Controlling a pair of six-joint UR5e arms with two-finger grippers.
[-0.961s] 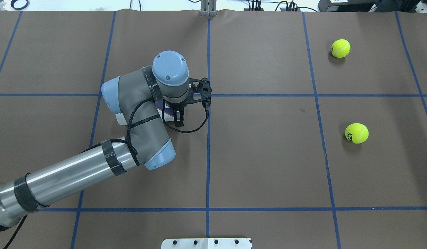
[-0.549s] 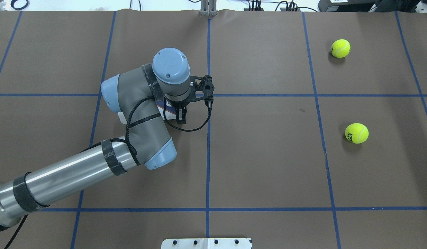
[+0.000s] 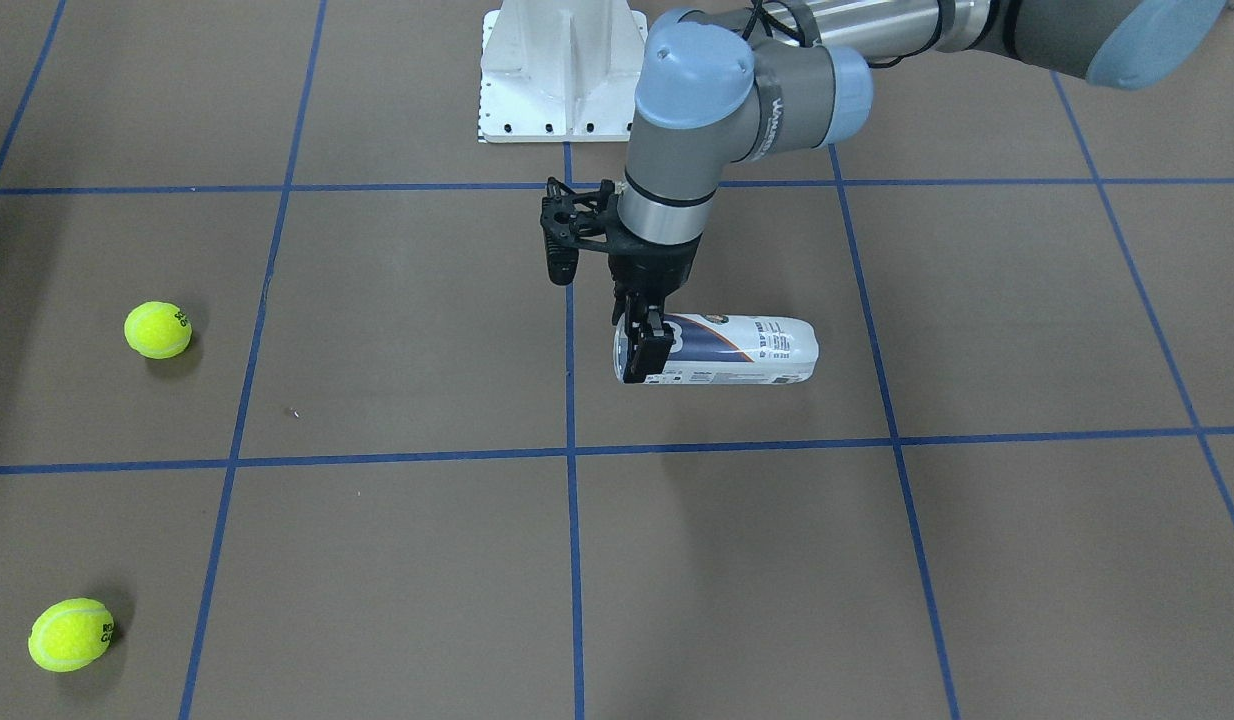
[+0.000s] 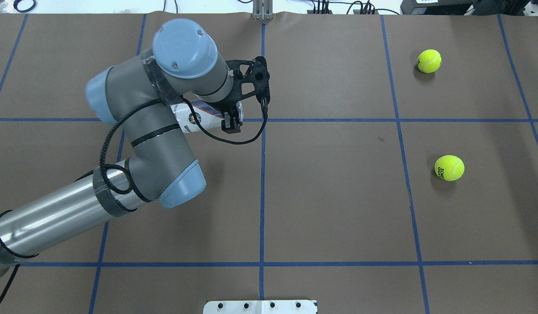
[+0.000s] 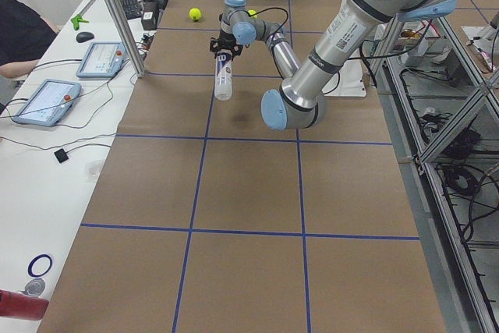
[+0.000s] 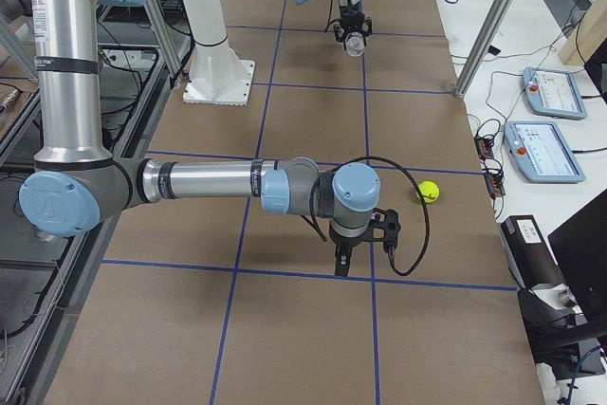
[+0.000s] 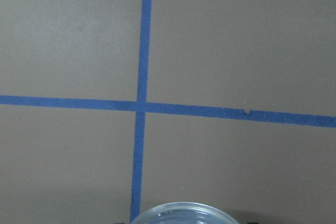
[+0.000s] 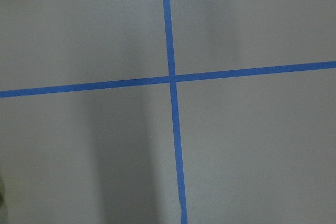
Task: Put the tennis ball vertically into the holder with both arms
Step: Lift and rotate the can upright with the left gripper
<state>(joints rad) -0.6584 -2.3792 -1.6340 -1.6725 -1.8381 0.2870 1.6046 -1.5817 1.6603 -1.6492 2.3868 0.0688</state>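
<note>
Brown gridded table (image 3: 377, 560), left pincer (image 3: 642, 348) clamping lifted holder (image 3: 737, 350), right pincer (image 6: 341, 267) empty, whether open or closed unclear

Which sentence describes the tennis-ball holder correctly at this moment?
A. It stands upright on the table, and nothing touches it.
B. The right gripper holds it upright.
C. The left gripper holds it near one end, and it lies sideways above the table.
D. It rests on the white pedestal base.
C: the left gripper is shut on the holder at its open end, and the can hangs about level, with its shadow falling apart from it on the table.
</note>
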